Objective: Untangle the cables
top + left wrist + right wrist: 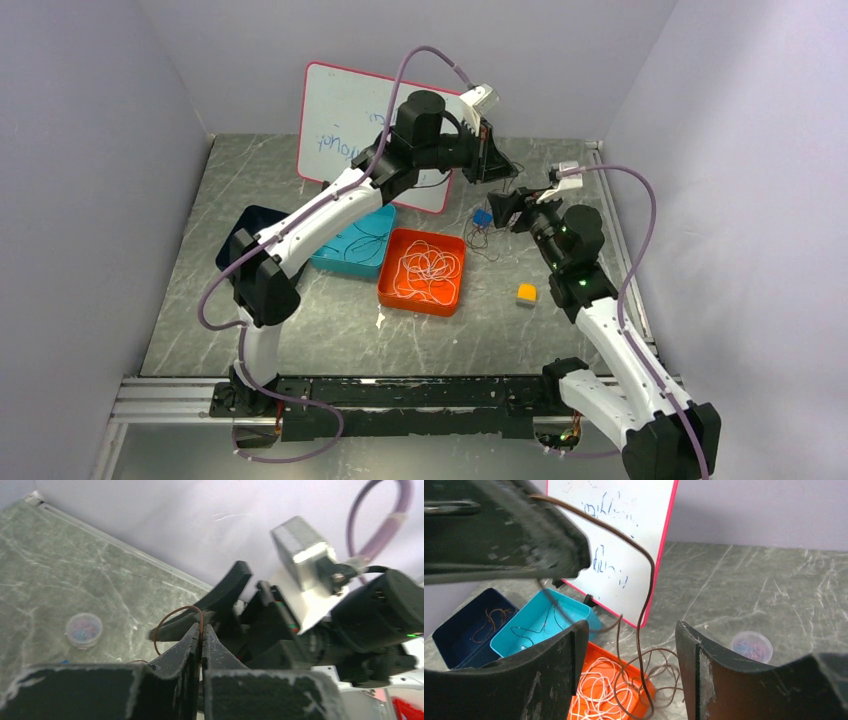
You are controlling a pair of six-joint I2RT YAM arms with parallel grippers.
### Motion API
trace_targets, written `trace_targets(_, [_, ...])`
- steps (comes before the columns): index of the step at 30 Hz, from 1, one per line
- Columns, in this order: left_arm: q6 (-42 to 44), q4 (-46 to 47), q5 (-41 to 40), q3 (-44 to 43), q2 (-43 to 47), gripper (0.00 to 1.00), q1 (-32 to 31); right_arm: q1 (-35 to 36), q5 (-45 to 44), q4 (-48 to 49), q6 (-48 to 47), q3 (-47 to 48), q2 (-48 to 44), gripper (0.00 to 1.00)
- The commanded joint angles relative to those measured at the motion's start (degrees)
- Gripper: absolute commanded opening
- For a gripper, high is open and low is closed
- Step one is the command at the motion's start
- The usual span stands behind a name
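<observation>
Before whiteboard (340, 120), left claw (201, 631) pinching brown cable (652, 570)

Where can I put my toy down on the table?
The table is bare along the near side, in front of the orange tray, teal tray and orange cube. Another free patch lies left of the whiteboard. Those trays crowd the middle, and the left gripper and right gripper meet at the brown cable, back right.

Whiteboard (345, 115), orange tray (415, 306), teal tray (332, 264), navy tray (459, 635), small cube (526, 294).
</observation>
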State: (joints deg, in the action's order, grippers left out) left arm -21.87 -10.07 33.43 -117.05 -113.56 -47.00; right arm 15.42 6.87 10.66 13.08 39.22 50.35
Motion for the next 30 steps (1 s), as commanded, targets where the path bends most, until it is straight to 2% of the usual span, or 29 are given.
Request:
trace_targets(1, [-3.7,3.5,3.1,-1.2,4.1,0.07,-2.5,-0.2,0.8,7.9,0.2,-1.2,1.7,0.65])
trace_targets(4, [-6.1,5.2,4.7,-2.1,5.0,0.07,-2.7,-0.2,0.0,11.5,2.2,-3.7,3.5,0.58])
trace_targets(9, [-8.5,5.0,5.5,-6.0,5.9,0.07,-2.7,-0.2,0.0,17.7,5.2,-7.6,6.6,0.39])
trace_targets(14, [-7.3,2.1,2.5,-11.5,7.1,0.07,-2.4,-0.2,-1.0,19.6,6.5,-10.3,9.5,0.24])
trace_targets(19, [-6.1,-0.4,-3.1,-13.5,9.0,0.07,-0.1,-0.2,-1.9,20.2,8.1,-13.1,11.8,0.22])
trace_targets(27, [-4.9,-3.7,-4.9,-17.5,9.3,0.07,5.1,-0.2,-10.0,15.3,14.4,-14.9,15.9,0.21])
trace_targets(30, [-3.7,-4.8,-6.0,-15.9,10.8,0.07,6.7,-0.3,-12.4,12.7,15.1,-14.8,15.3,0.27])
